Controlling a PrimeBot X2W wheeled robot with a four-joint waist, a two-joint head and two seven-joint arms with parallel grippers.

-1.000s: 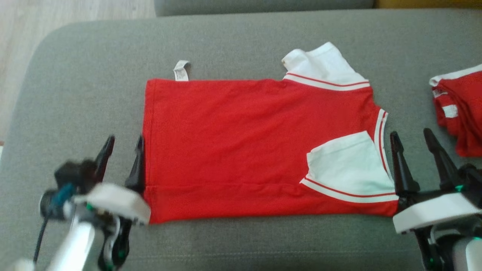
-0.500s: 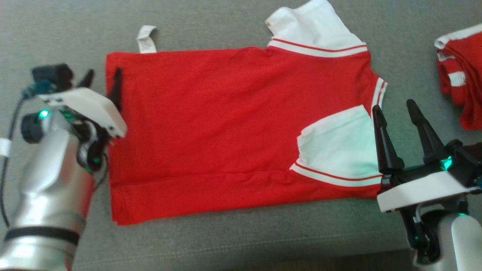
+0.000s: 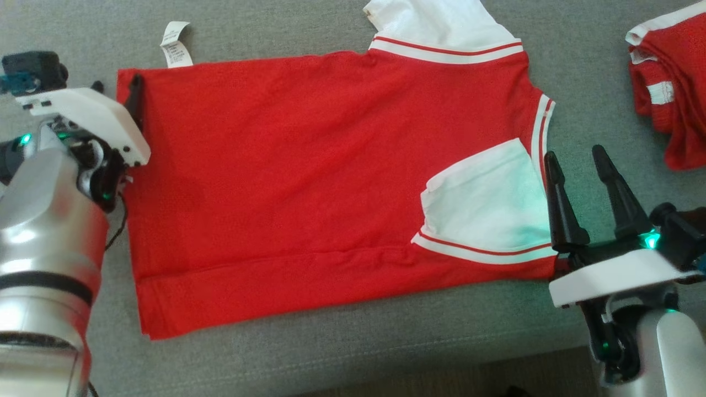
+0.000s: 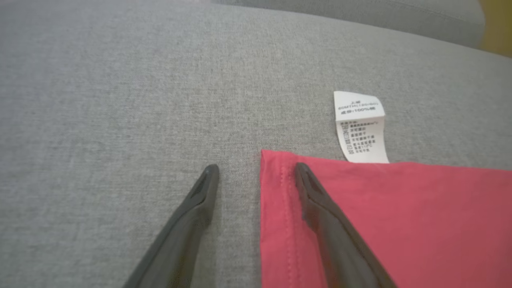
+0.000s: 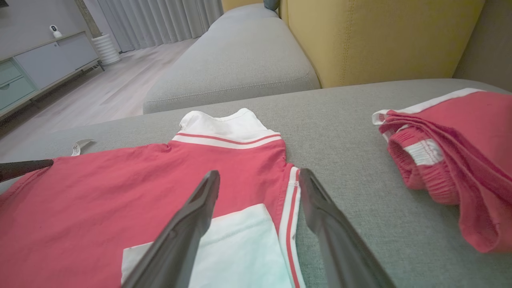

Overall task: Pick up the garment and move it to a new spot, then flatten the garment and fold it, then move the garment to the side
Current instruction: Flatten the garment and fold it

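The red shirt (image 3: 309, 182) lies by the front edge of the couch seat (image 3: 331, 342). The left claw (image 3: 117, 84) is open over its corner. The right claw (image 3: 573, 154) is open too.

My head camera: high, facing down. Wrist cameras: low, nine and three o'clock; all share the garment (image 3: 303, 182).

The garment (image 3: 287, 182) is red. Its sleeves (image 3: 485, 204) are white, each with a thin red stripe near the edge, and the neck edge has the same white and red stripes. The label (image 3: 175, 44) is white with dark print. The sofa (image 3: 331, 353) is grey. The second garment (image 3: 681, 110) is red with white bands. The left gripper (image 3: 117, 82) and the right gripper (image 3: 573, 154) have black jaws and white bodies. The backrest (image 5: 380, 36) is yellow.
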